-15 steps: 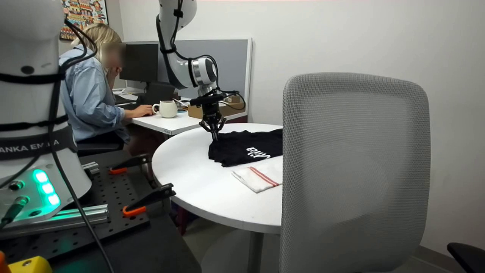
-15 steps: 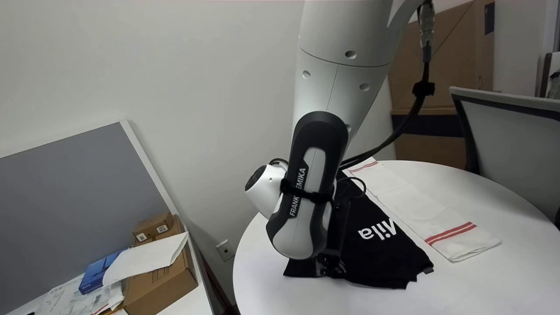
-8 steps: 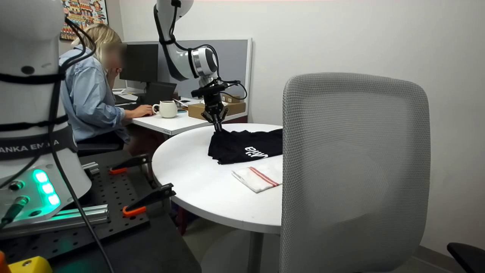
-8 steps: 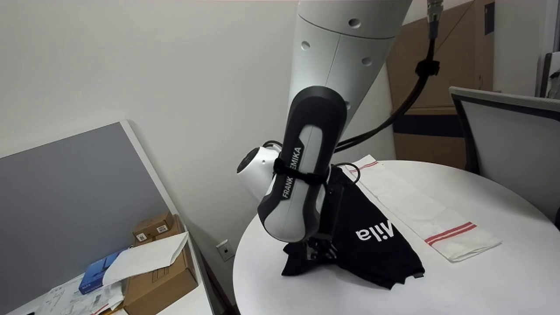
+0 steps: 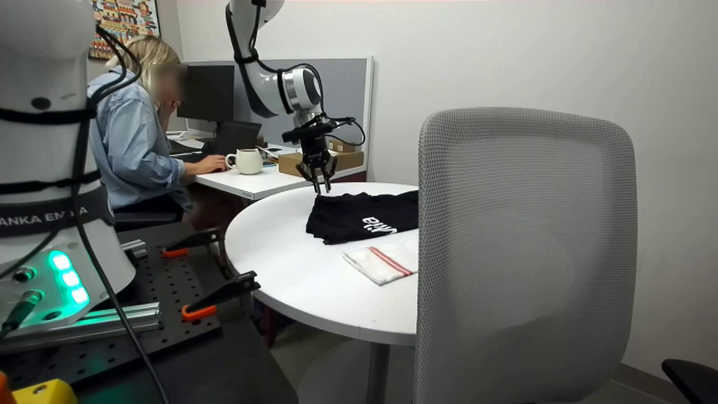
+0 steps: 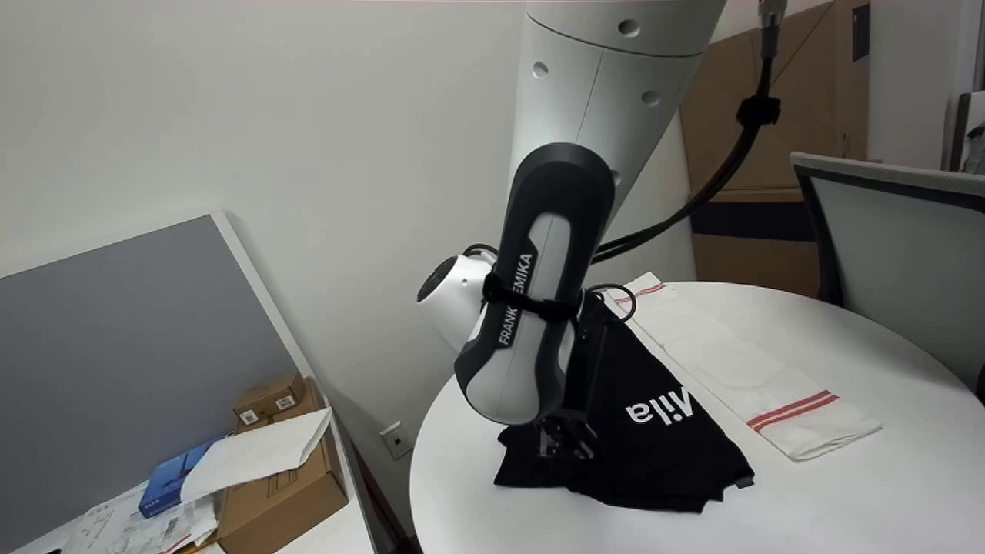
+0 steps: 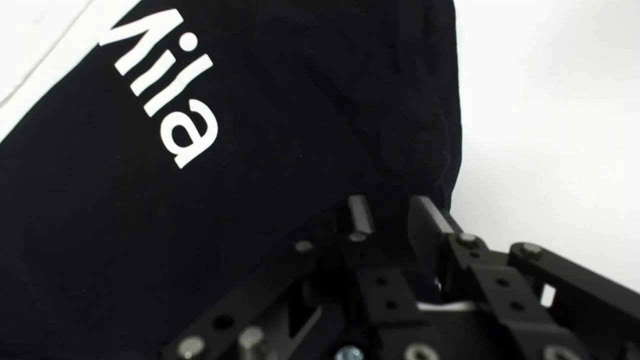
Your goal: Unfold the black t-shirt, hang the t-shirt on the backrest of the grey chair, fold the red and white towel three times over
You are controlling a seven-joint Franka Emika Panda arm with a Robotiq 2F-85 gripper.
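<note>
Starting with the black t-shirt [image 6: 639, 454]: on the round white table [image 6: 846, 492], lying flat, a bit rumpled along one border. In an exterior view I read its long axis as slanting away from the camera, up and leftward; wide uneven end nearest, narrower part running partly behind my arm [image 6: 569, 185].

White print [image 7: 178, 85], "Mila": in the wrist view it reads from upper left down to lower right, letter tops aimed upper right, the M running to the edge that faces the red and white towel [image 6: 727, 354].

My gripper [image 7: 390, 207] sits over the shirt, close to its border; fingers [image 7: 435, 215] a little apart, dark cloth showing below the gap. Can't tell if the tips touch it.

Towel: flat, just beside the shirt (contact unclear), long axis about parallel to the facing edge, red stripes [image 6: 791, 406] crossing near both ends.

In an exterior view the grey chair [image 5: 527, 252] stands upright by the table and covers part of shirt and towel; from there I see the shirt running left to right, going behind it.

Farther out: a person [image 5: 132, 140] in blue sits at a desk [image 5: 266, 182] with a white mug [image 5: 248, 161] and a cardboard box [image 5: 350, 161] on it.
</note>
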